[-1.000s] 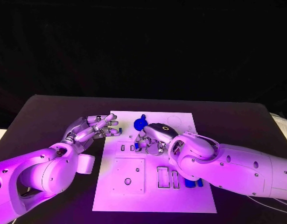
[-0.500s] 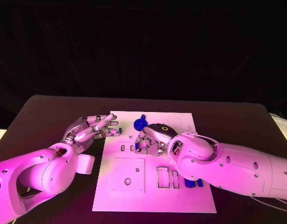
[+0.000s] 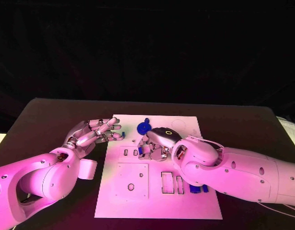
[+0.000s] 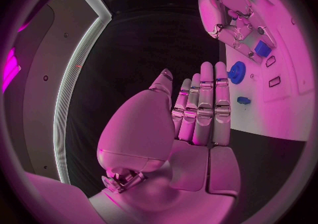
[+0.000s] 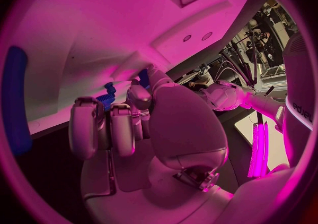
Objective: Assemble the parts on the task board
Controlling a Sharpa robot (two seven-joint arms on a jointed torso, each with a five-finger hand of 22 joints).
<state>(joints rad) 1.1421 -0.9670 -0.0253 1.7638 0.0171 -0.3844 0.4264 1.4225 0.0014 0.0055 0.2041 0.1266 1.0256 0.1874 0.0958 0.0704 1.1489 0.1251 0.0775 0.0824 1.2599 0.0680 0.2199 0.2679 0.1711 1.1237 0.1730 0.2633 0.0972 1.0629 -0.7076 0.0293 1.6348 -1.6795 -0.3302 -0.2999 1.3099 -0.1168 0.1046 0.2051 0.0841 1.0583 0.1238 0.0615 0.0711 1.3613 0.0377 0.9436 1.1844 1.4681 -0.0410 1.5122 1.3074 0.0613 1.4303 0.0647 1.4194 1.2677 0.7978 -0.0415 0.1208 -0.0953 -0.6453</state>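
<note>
The task board (image 3: 189, 201) is lying in the middle of the black desk (image 3: 50, 115). The left hand (image 3: 92, 132) is hovering at the board's left edge, fingers spread, holding nothing. The right hand (image 3: 156, 142) is curling over the board, seemingly pinching a small blue part (image 3: 142, 150), just near of the blue gear (image 3: 144, 127).

Right hand (image 3: 156, 142) blocks task board (image 3: 189, 201) mid; near end w/ free room
</note>
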